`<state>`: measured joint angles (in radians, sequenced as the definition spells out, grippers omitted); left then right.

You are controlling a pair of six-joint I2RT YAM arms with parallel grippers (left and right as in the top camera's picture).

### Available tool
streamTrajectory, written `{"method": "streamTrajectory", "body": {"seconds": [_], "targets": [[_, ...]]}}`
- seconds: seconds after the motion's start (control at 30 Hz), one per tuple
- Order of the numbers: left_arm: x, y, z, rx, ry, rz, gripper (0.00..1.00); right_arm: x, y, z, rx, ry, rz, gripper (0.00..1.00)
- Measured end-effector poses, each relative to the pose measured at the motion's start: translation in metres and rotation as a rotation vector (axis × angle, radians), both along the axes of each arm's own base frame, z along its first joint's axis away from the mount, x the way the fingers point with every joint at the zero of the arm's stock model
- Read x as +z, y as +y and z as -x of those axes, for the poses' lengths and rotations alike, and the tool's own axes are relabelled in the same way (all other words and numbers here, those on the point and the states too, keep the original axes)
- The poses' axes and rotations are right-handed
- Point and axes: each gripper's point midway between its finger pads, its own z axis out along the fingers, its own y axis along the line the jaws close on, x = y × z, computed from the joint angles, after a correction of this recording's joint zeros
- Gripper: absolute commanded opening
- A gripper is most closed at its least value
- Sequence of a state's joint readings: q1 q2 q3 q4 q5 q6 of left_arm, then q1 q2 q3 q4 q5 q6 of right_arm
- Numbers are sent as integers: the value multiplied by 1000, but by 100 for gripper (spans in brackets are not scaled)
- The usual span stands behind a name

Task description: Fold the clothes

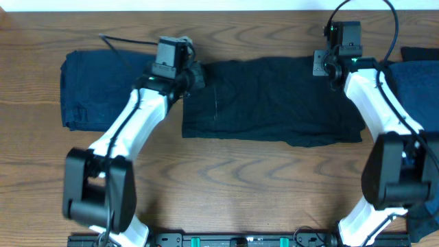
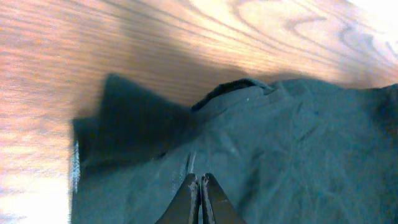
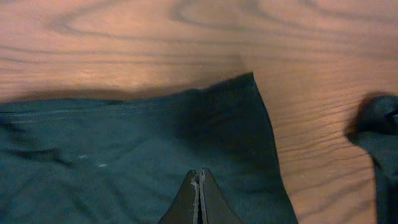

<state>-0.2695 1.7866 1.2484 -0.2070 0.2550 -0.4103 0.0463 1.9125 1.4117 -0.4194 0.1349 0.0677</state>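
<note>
One desk point(image 1: 226, 178). Three garments show plainly: one black garment point(image 1: 274, 99), one navy garment point(image 1: 96, 89) left of it and one blue garment point(image 1: 418, 89) right of it. A dark scrap point(image 1: 420, 53), farther right of the black garment, may be a fourth. Two arms, the left arm point(image 1: 137, 116) and the right arm point(image 1: 374, 103). Two end effectors, the left end effector point(image 2: 199, 183) and the right end effector point(image 3: 199, 177).

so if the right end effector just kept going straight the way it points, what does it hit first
The black garment: the shut right end effector points right at it and may be touching it, though depth is unclear. Past the garment's far edge lies the wooden table.
</note>
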Motion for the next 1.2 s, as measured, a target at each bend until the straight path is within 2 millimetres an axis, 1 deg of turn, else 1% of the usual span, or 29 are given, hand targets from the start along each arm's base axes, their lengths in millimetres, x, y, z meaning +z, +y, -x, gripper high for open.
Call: {"method": "streamTrajectory", "body": {"seconds": [0.1, 0.2, 0.27, 0.3, 0.37, 0.4, 0.47, 0.5, 0.67, 0.8, 0.83, 0.87, 0.9, 0.93, 1.0, 1.03, 1.1, 1.13, 1.2], "targets": [[-19, -11, -13, -14, -20, 6, 6, -24, -6, -7, -8, 18, -12, 1], [-40, -15, -26, -13, -31, 7, 6, -44, -9, -17, -12, 17, -20, 1], [-59, -12, -33, 4, -28, -12, 6, -65, -10, -20, -7, 35, -19, 1], [-64, -11, -34, 10, -24, -20, 6, -72, -10, -19, -6, 47, -18, 1], [-83, -6, -38, 32, -14, -48, 6, -92, -10, -16, -3, 85, -17, 1], [-88, -5, -39, 37, -14, -56, 6, -99, -10, -14, -2, 101, -17, 1], [-100, -4, -43, 48, -16, -67, 6, -100, -9, -15, 3, 99, -18, 1], [-102, -3, -45, 52, -24, -69, 6, -101, -9, -14, 5, 105, -16, 1], [-94, -4, -58, 67, -91, -62, 6, -101, -9, -13, 6, 110, -17, 1], [-88, -2, -60, 63, -109, -74, 6, -97, -9, -8, 6, 125, -16, 3], [-82, -2, -60, 62, -117, -75, 6, -93, -9, -6, 6, 130, -16, 4], [-73, -2, -59, 61, -125, -74, 6, -87, -9, -3, 7, 130, -16, 8], [-61, -1, -57, 60, -133, -72, 6, -78, -9, 0, 6, 126, -16, 9], [-44, -1, -56, 59, -151, -65, 6, -65, -10, 3, 7, 118, -16, 10], [-5, 0, -48, 54, -183, -52, 6, -29, -9, 12, 7, 93, -20, 12], [21, 1, -41, 52, -204, -41, 6, -11, -9, 20, 4, 85, -23, 12], [51, 3, -25, 45, -203, -38, 6, 27, -10, 38, -7, 68, -29, 8], [66, 4, -12, 39, -194, -38, 6, 45, -11, 52, -19, 67, -32, 3], [75, 5, 7, 26, -157, -47, 6, 66, -13, 79, -44, 94, -41, 1]]}}
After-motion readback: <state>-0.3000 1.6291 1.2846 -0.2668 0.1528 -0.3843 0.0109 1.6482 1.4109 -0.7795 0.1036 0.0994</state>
